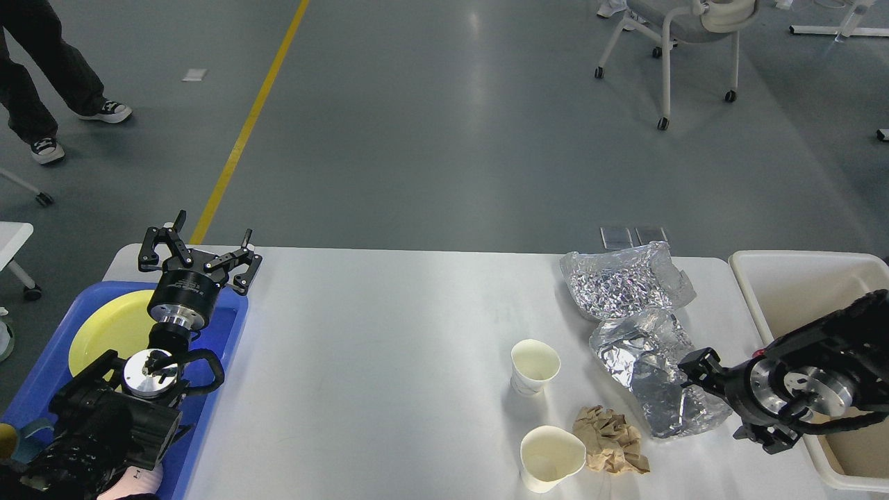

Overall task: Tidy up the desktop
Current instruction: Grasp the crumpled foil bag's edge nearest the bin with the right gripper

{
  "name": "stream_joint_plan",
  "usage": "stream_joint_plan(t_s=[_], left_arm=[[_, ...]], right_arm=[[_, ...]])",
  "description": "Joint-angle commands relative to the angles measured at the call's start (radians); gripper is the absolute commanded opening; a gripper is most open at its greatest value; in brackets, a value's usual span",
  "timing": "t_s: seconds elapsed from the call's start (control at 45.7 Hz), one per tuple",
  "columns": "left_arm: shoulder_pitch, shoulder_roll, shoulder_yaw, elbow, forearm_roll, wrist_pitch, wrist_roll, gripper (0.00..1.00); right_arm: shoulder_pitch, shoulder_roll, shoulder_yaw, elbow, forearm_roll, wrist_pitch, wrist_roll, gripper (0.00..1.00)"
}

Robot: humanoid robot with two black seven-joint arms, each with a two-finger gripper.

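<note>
The white desktop [389, 361] fills the lower middle of the head view. On its right part lie two crumpled foil pieces, one at the back [621, 281] and one nearer [646, 354]. There are also two white paper cups [535, 364] [552, 458] and a crumpled brown paper wad [611, 441]. My right gripper [712, 399] reaches in from the right. Its fingers stand apart at the right edge of the nearer foil. My left gripper [201, 243] is open and empty, pointing level toward the far side above the far end of a blue tray [222, 326].
The blue tray holds a yellow plate [111, 326] at the desktop's left edge. A white rectangular bin [771, 260] stands at the right edge, behind my right arm. On the floor beyond are an office chair [687, 28] and a person's legs [42, 83].
</note>
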Motion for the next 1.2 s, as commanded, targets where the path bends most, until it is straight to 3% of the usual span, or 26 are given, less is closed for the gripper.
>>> stream_joint_plan(t_s=[0.0, 0.109, 0.197, 0.284, 0.372, 0.438, 1.007, 1.182], left_arm=[[0.000, 0.000, 0.000, 0.000, 0.001, 0.000, 0.000, 1.00], [0.000, 0.000, 0.000, 0.000, -0.001, 0.000, 0.000, 1.00], [0.000, 0.000, 0.000, 0.000, -0.001, 0.000, 0.000, 1.00], [0.000, 0.000, 0.000, 0.000, -0.001, 0.000, 0.000, 1.00], [0.000, 0.000, 0.000, 0.000, -0.001, 0.000, 0.000, 1.00], [0.000, 0.000, 0.000, 0.000, -0.001, 0.000, 0.000, 1.00], [0.000, 0.000, 0.000, 0.000, 0.001, 0.000, 0.000, 1.00], [0.000, 0.000, 0.000, 0.000, 0.001, 0.000, 0.000, 1.00]], right_arm=[[-0.081, -0.005, 0.057, -0.058, 0.000, -0.022, 0.001, 1.00], [-0.125, -0.006, 0.086, -0.090, 0.000, -0.039, 0.004, 0.96], [-0.150, -0.003, 0.092, -0.110, -0.001, -0.040, 0.005, 0.72], [-0.173, -0.001, 0.095, -0.130, -0.001, -0.042, 0.005, 0.62], [-0.182, 0.000, 0.094, -0.133, -0.001, -0.047, 0.007, 0.32], [-0.185, 0.000, 0.095, -0.133, -0.001, -0.050, 0.013, 0.00], [-0.172, -0.011, 0.080, -0.128, -0.012, -0.068, 0.008, 0.00], [-0.110, -0.083, 0.075, -0.102, -0.035, -0.047, 0.005, 0.00]])
